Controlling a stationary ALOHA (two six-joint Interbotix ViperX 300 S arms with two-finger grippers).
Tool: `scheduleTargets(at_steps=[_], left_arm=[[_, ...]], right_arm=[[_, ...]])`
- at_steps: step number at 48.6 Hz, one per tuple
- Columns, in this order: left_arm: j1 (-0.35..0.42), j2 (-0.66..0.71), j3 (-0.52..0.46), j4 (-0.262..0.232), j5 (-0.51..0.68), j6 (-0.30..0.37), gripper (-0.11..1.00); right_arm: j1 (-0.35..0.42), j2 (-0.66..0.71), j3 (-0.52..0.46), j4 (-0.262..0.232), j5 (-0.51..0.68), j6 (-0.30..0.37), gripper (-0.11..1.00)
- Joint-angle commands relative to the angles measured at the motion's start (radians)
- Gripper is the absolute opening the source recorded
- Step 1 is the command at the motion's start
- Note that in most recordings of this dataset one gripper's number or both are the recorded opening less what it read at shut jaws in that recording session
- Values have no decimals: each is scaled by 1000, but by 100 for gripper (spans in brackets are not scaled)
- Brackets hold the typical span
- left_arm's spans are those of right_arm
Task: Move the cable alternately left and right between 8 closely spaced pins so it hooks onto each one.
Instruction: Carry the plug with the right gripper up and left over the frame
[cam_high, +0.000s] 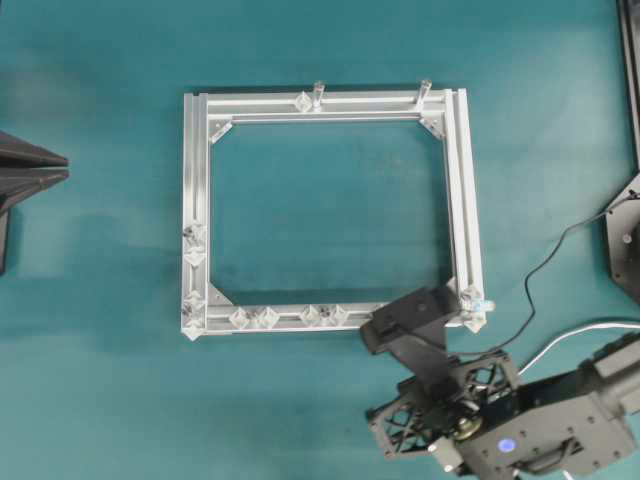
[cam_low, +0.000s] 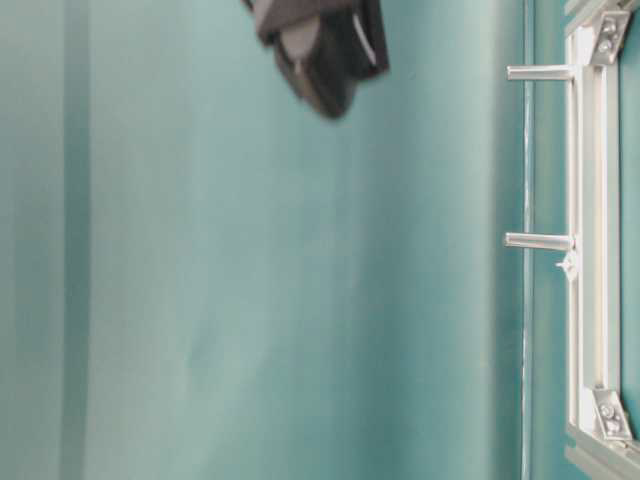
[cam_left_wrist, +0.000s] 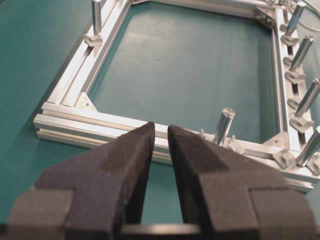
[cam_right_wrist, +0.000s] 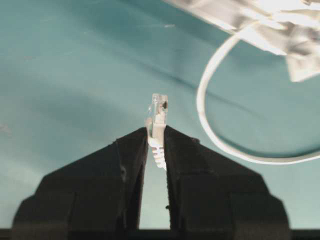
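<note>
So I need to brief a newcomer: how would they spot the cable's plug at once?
Start at the aluminium frame on the teal table, then go to its bottom-right corner, where the right gripper works. The plug is the small clear tip standing up from between the black fingers, with the white cable looping behind.

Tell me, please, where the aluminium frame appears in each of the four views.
Overhead: aluminium frame fills the centre.
Table-level: only one rail along the right edge.
Left wrist: across the upper half, beyond the left gripper.
Right wrist: a blurred corner at top right.
Shared landmark: the two slim metal posts.
</note>
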Motion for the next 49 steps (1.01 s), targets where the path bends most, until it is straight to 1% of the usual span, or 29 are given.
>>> scheduleTargets(at_steps=[1, 8, 16, 25, 31, 49], left_arm=[[-2, 8, -11, 3, -9, -5, 24], [-2, 8, -12, 3, -8, -11, 24], [-2, 8, -12, 3, -5, -12, 24], [-3, 6, -12, 3, -5, -12, 24], [-2, 6, -12, 3, -5, -12, 24], [-2, 8, -8, 3, -9, -12, 24]], right_arm=[[-5, -63, 23, -5, 2, 12, 13], [-32, -98, 72, -6, -14, 15, 13], [-80, -129, 126, -9, -61, 12, 13], [-132, -149, 155, -11, -106, 3, 13], [-146, -152, 164, -18, -110, 2, 13], [-169, -152, 176, -20, -110, 3, 13]])
